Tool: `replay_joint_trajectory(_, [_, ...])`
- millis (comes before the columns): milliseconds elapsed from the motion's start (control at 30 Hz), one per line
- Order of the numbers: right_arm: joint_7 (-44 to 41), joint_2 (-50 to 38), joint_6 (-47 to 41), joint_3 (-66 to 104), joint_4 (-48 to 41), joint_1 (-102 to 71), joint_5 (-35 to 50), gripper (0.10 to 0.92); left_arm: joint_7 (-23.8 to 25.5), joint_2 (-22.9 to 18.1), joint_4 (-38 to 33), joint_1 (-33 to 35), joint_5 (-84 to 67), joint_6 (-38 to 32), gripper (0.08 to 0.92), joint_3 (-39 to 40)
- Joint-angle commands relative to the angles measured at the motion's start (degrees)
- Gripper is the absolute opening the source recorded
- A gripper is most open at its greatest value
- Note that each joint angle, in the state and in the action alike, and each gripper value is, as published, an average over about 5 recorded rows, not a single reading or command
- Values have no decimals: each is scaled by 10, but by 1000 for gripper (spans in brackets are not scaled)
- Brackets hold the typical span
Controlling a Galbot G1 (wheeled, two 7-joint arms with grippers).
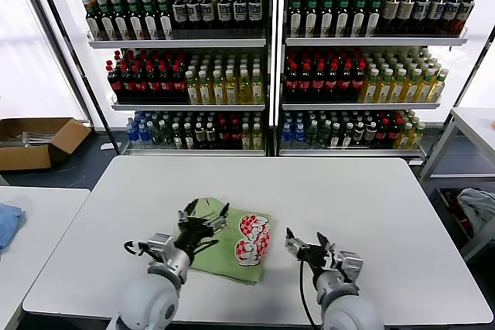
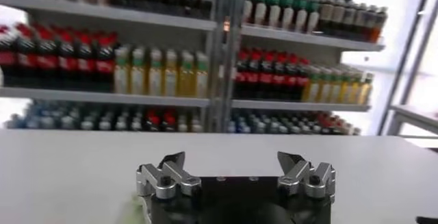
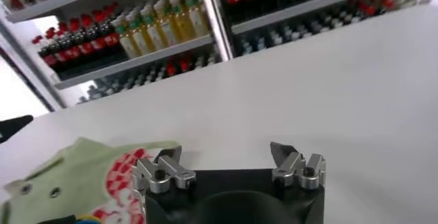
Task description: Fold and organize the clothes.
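The light green polo shirt (image 1: 224, 256) lies folded into a compact rectangle on the white table (image 1: 371, 206), its red-and-white print (image 1: 253, 239) facing up on its right part. My left gripper (image 1: 204, 215) is open and empty, hovering over the shirt's far left part. My right gripper (image 1: 306, 239) is open and empty over bare table just right of the shirt. In the right wrist view the shirt (image 3: 82, 177) with its print and buttons lies beside my open right gripper (image 3: 227, 155). In the left wrist view my left gripper (image 2: 235, 160) is open over the table.
A shelf unit of bottles (image 1: 271, 59) stands behind the table. A cardboard box (image 1: 35, 142) sits on the floor at the left. A blue cloth (image 1: 8, 222) lies on a side table at the far left. A grey-blue cloth (image 1: 479, 208) lies at the right.
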Motion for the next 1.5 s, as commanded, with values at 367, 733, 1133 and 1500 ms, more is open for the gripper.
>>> replay_joint_trajectory(367, [61, 51, -4, -113, -125, 84, 65, 817, -12, 25, -17, 38, 27, -4, 823, -114])
replay_joint_trajectory(733, [61, 49, -4, -119, -120, 78, 34, 576, -16, 20, -10, 39, 25, 3, 823, -107])
replay_joint_trajectory(1133, [51, 20, -5, -117, -104, 73, -30, 230, -19, 15, -18, 47, 18, 4, 823, -110])
replay_joint_trajectory(1500, [-6, -159, -7, -60, -108, 121, -31, 109, -23, 1, -38, 56, 20, 6, 823, -107])
